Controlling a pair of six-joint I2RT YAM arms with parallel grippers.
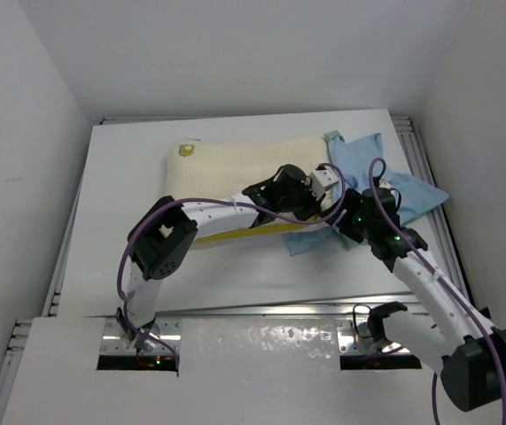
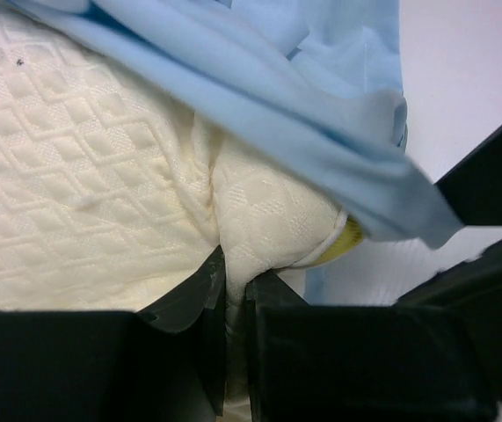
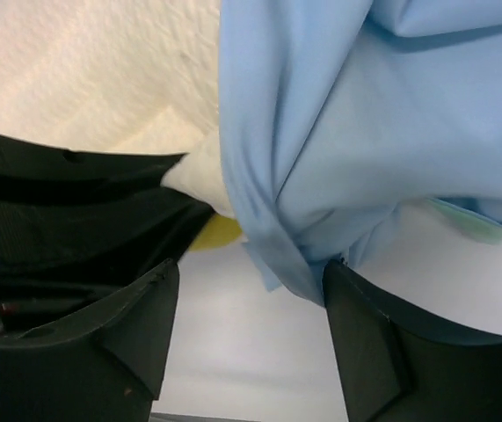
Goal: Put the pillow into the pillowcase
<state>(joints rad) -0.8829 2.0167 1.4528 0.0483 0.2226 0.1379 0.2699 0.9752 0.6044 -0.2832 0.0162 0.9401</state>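
The cream pillow [image 1: 235, 168] lies across the back of the table, its yellow-green mark at the far left corner. The light blue pillowcase [image 1: 385, 186] lies crumpled at its right end, draped over that end. My left gripper [image 2: 236, 294] is shut on a pinched fold of the pillow [image 2: 83, 202] near its right front corner, under the pillowcase's edge [image 2: 321, 114]. My right gripper [image 3: 251, 299] is open, its jaws wide apart, with the pillowcase's hem [image 3: 321, 158] hanging between them and resting against the right finger. The pillow [image 3: 101, 79] shows behind.
The white table [image 1: 128, 177] has a metal rail along its near edge [image 1: 261, 310]. White walls enclose the table on the left, back and right. The two arms meet close together over the pillow's right front corner.
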